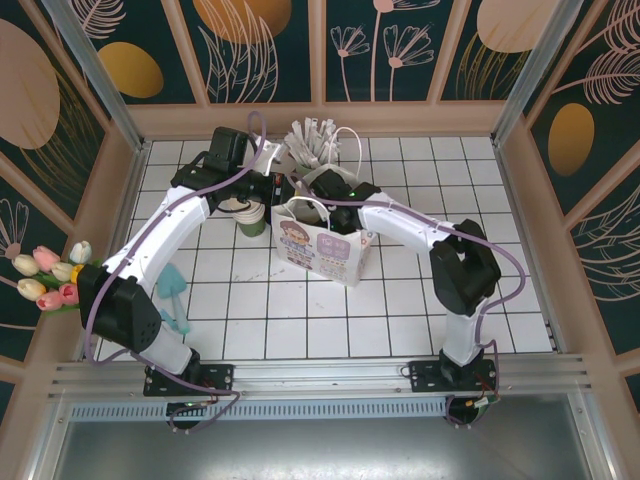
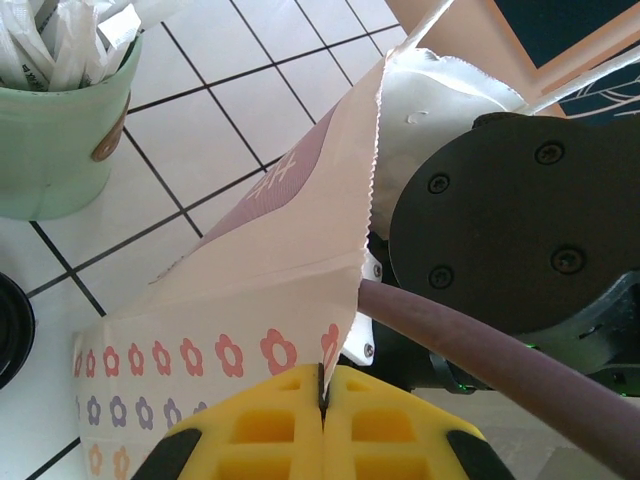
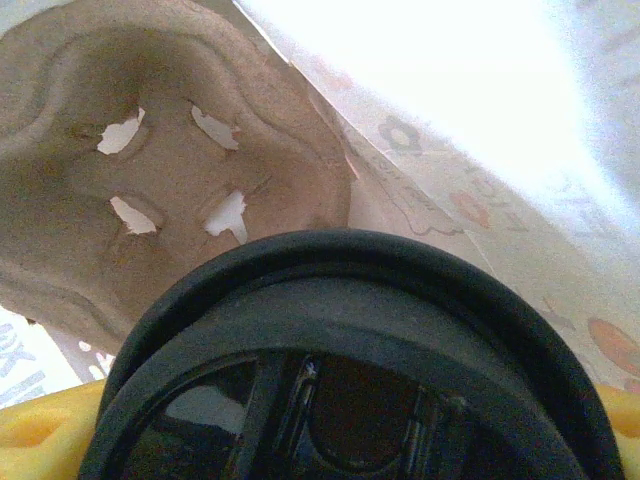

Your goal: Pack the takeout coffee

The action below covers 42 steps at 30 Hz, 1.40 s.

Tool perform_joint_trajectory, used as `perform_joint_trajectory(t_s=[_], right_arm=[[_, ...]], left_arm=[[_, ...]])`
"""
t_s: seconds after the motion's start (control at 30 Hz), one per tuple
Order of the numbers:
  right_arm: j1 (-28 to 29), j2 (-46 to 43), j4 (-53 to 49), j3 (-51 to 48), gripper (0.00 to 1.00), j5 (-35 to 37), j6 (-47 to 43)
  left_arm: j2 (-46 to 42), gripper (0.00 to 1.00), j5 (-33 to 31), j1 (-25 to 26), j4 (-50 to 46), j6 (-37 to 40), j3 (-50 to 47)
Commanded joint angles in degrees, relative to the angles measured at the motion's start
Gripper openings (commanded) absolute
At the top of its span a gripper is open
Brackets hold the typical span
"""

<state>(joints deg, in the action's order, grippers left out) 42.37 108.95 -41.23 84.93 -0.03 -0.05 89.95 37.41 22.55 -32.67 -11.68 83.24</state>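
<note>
The takeout coffee [image 3: 340,330] shows as a wide black lid, held between the yellow fingers [image 3: 35,430] of my right gripper [image 3: 330,445]. It hangs inside the white flower-printed paper bag [image 1: 322,248], above a brown cardboard cup carrier [image 3: 150,170] in the bag's bottom. From above, the right arm's wrist [image 1: 343,190] dips into the bag's open top. My left gripper [image 2: 323,395] is shut on the bag's upper edge [image 2: 345,290] at a corner, holding the mouth open. It sits at the bag's left rim [image 1: 280,190].
A pale green cup of white-wrapped sticks [image 1: 315,145] stands just behind the bag, close to the left gripper [image 2: 60,130]. A green cup [image 1: 252,218] stands left of the bag. Tulips [image 1: 50,275] and a teal object [image 1: 172,287] lie at the left wall.
</note>
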Motion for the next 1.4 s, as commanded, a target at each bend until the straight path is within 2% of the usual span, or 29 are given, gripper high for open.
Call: perform_joint_trajectory(t_s=[0.0, 0.27, 0.53, 0.77, 1.07, 1.37], right_arm=[[-0.7, 7.4, -11.2, -3.1, 0.53, -0.6, -0.2], [-0.6, 5.0, -14.6, 0.0, 0.58, 0.2, -1.4], [-0.8, 4.2, -17.1, 1.9, 0.58, 1.5, -1.4], [-2.5, 1.8, -15.2, -1.0, 0.58, 1.2, -1.1], [-3.2, 2.3, -13.5, -3.5, 0.58, 1.1, -1.6], [-2.7, 0.6, -14.2, 0.8, 0.63, -2.4, -1.2]], left_arm=[[-1.7, 0.0, 0.6, 0.1, -0.7, -0.5, -0.4], [-2.5, 0.0, -1.8, 0.1, -0.9, -0.8, 0.1], [-3.1, 0.0, -4.1, 0.1, -1.2, -1.2, 0.3], [-3.2, 0.0, -5.5, -0.3, -1.9, -0.6, -0.4], [-3.8, 0.0, -5.7, -0.5, -1.5, -1.0, -0.8], [-4.3, 0.0, -4.2, -0.5, 0.1, -1.8, -1.2]])
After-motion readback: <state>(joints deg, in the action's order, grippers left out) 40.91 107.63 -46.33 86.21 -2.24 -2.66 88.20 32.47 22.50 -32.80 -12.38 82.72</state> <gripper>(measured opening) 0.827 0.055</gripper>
